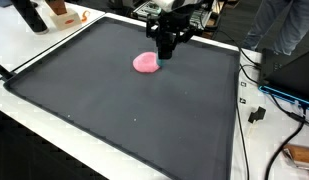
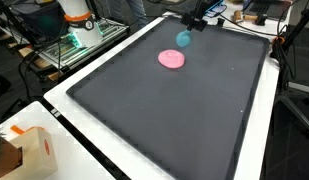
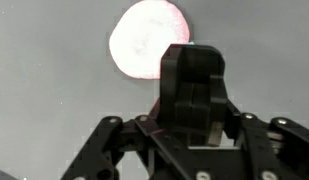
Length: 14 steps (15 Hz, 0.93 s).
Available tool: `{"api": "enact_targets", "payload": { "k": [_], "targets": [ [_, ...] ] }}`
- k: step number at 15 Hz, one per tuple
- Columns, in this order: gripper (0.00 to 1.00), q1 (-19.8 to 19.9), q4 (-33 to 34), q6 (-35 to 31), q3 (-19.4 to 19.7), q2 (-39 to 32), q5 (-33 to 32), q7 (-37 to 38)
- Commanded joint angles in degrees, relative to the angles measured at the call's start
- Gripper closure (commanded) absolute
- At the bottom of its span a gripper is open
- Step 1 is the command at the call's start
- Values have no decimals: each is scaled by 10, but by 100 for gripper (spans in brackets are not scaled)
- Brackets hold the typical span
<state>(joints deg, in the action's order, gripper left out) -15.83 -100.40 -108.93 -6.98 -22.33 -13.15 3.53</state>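
Wrist view is showing the gripper point(image 3: 192, 60) hanging beside a pink disc point(image 3: 149, 38) on the black mat point(image 3: 44, 60), fingers stopped about half open. In an exterior view, a small teal object point(image 2: 182, 39) is dangling from them. It is looking light, likely best pinched gently at its top.

A white table point(image 1: 34, 50) is being covered almost wholly by a dark mat point(image 1: 124, 115). A cardboard box point(image 2: 22, 152) is being kept at one corner, cables point(image 1: 256, 92) along an edge.

The jaws partly hide the pink disc point(image 3: 142, 38).
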Motion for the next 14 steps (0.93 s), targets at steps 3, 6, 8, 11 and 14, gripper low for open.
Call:
{"api": "enact_targets", "payload": {
  "k": [3, 6, 8, 11, 14],
  "targets": [
    [71, -9, -3, 3, -3, 2, -27, 22],
    [71, -32, -8, 5, -6, 6, -69, 50],
    [71, -48, -9, 7, -8, 5, -97, 78],
    [71, -76, -11, 13, -11, 0, -139, 127],
    [71, -106, -10, 22, -10, -10, -189, 181]
  ]
}}
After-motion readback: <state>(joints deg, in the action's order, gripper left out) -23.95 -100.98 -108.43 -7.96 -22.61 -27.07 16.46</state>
